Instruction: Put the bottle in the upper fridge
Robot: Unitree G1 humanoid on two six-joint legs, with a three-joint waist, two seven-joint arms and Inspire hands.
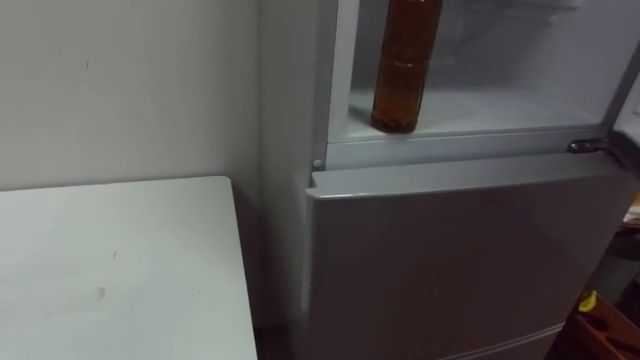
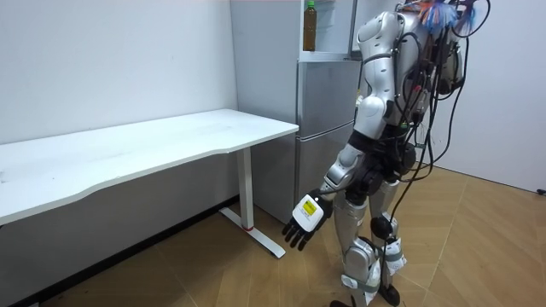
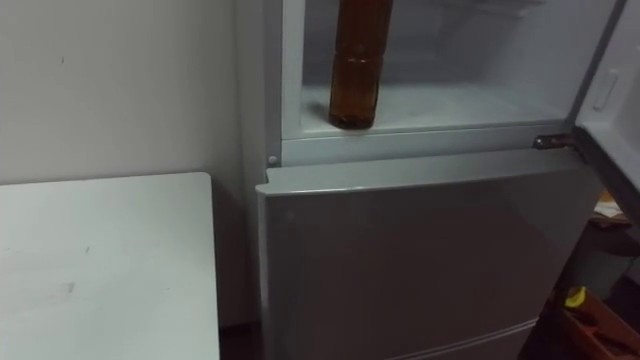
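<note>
Your bottle (image 1: 405, 70) stands upright inside the upper fridge (image 1: 500, 105), on the white floor of that compartment. It is at the left side and close to the front lip, just above the closed lower door (image 1: 450, 260). Nothing touches it, and its amber contents show down to the base.

In the room view your left hand (image 2: 307, 213) hangs low beside the robot's thigh, well apart from the bottle. Its fingers are released and pointing downward, grasping nothing. The robot stands upright facing the fridge, with the white table (image 1: 110, 270) to its left.

I judge the placing step done: the bottle is where the task wants it, and it stands free.

The upper door (image 3: 612, 95) is open at the right edge of the eye views. If you choose to shut it, mind how near the bottle sits to the front edge. A door shelf could clip a tall, narrow bottle and tip it. Nudging it deeper first would call for a slow, straight reach with relaxed fingers against its side. Otherwise, leave it alone.
</note>
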